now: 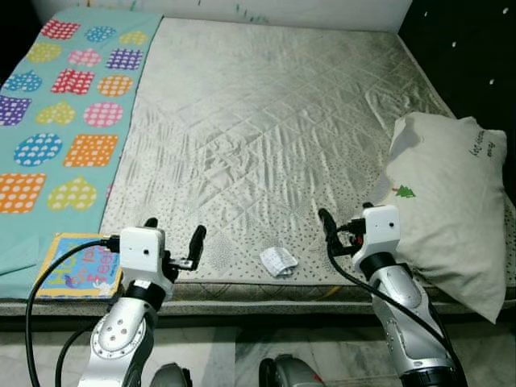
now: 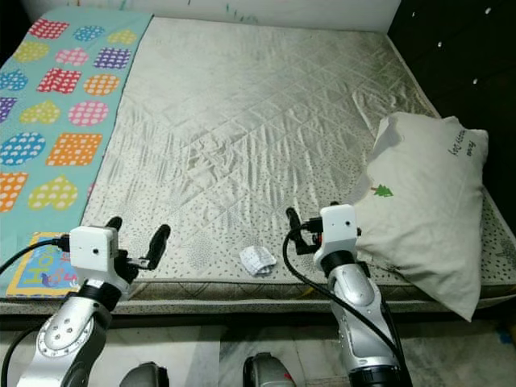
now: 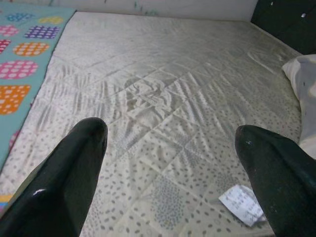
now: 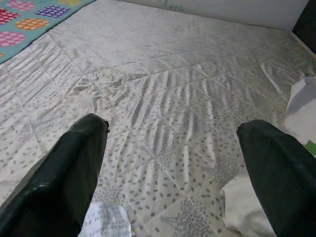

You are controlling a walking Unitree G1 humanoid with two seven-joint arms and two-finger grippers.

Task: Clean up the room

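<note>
A small crumpled white paper (image 1: 278,260) lies on the silver quilted mattress (image 1: 266,121) near its front edge. It sits between my two grippers. My left gripper (image 1: 173,230) hovers open over the front edge, to the left of the paper (image 3: 242,203), with nothing between its fingers. My right gripper (image 1: 347,219) is open too, just right of the paper (image 4: 106,219) and close beside a white pillow (image 1: 447,201). The pillow lies at the bed's right edge, with a corner (image 4: 242,205) near my right fingers.
A teal blanket (image 1: 64,105) with colourful shapes covers the bed's left strip. A colourful children's book (image 1: 76,266) lies at its front corner, left of my left arm. A dark padded wall (image 1: 472,56) stands at the right. Marble floor (image 1: 242,355) shows below the bed edge.
</note>
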